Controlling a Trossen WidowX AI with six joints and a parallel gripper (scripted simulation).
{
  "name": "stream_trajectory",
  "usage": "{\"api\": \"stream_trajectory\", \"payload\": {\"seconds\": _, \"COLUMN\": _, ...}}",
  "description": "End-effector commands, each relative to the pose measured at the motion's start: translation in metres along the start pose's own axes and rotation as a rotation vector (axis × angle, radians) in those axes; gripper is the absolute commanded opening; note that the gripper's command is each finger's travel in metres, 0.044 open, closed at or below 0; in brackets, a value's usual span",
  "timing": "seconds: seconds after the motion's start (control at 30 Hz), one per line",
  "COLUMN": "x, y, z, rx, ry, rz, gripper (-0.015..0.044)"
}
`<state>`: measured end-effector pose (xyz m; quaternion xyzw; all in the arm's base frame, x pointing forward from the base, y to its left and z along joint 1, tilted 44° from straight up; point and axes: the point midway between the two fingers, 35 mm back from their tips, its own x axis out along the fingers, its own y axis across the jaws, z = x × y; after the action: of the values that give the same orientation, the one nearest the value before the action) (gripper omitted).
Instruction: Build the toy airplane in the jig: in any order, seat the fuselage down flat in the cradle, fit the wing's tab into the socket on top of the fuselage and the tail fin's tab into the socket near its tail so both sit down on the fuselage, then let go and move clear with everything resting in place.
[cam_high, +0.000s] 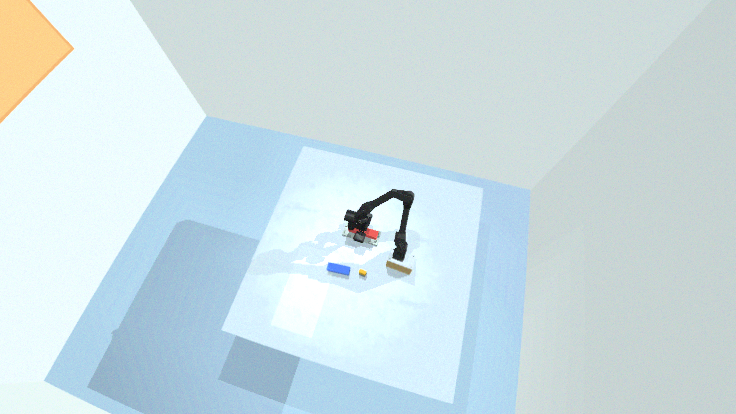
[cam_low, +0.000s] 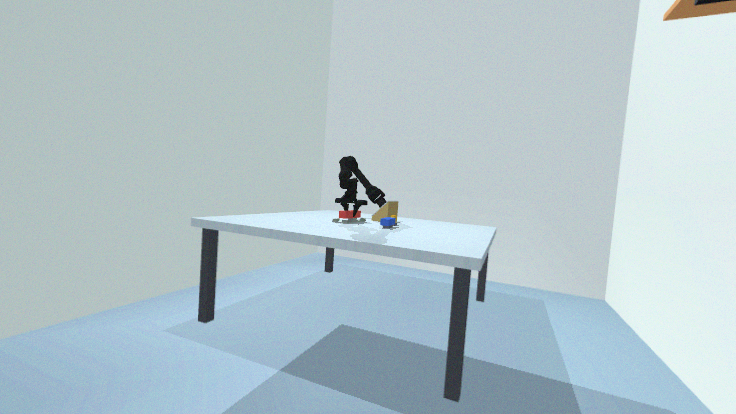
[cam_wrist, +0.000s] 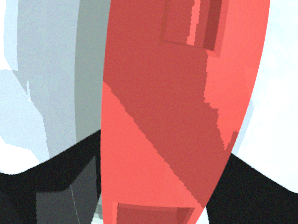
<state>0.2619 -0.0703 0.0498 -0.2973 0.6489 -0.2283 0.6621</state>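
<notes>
The red fuselage (cam_high: 372, 233) (cam_low: 342, 214) (cam_wrist: 150, 100) is between the fingers of my gripper (cam_high: 361, 232) (cam_low: 351, 211) (cam_wrist: 157, 139), which is shut on it. Its two sockets face up in the wrist view. It is at the pale grey-green jig cradle (cam_high: 345, 233) (cam_low: 336, 220), low and lengthwise along it; whether it sits fully down is too small to tell. The blue wing (cam_high: 338, 268) (cam_low: 387, 222) lies on the table apart from the jig. The small orange tail fin (cam_high: 362, 272) (cam_low: 394, 217) lies beside the wing. Both sockets look empty.
A tan wedge-shaped block (cam_high: 399, 267) (cam_low: 386, 212) stands at the arm's base, to the right of the tail fin in the top view. All of it is on the white table (cam_high: 360, 334) (cam_low: 267, 229).
</notes>
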Motion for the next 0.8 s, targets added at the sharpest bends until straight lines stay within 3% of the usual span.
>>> {"api": "stream_trajectory", "payload": {"seconds": 0.0, "x": -0.0002, "y": -0.0001, "z": 0.0001, "rx": 0.001, "ry": -0.001, "rz": 0.0, "gripper": 0.0056}}
{"api": "stream_trajectory", "payload": {"seconds": 0.03, "x": -0.0002, "y": -0.0001, "z": 0.0001, "rx": 0.001, "ry": -0.001, "rz": 0.0, "gripper": 0.003}}
{"api": "stream_trajectory", "payload": {"seconds": 0.53, "x": -0.0002, "y": -0.0001, "z": 0.0001, "rx": 0.001, "ry": -0.001, "rz": 0.0, "gripper": 0.0424}}
{"api": "stream_trajectory", "payload": {"seconds": 0.77, "x": -0.0002, "y": -0.0001, "z": 0.0001, "rx": 0.001, "ry": -0.001, "rz": 0.0, "gripper": 0.044}}
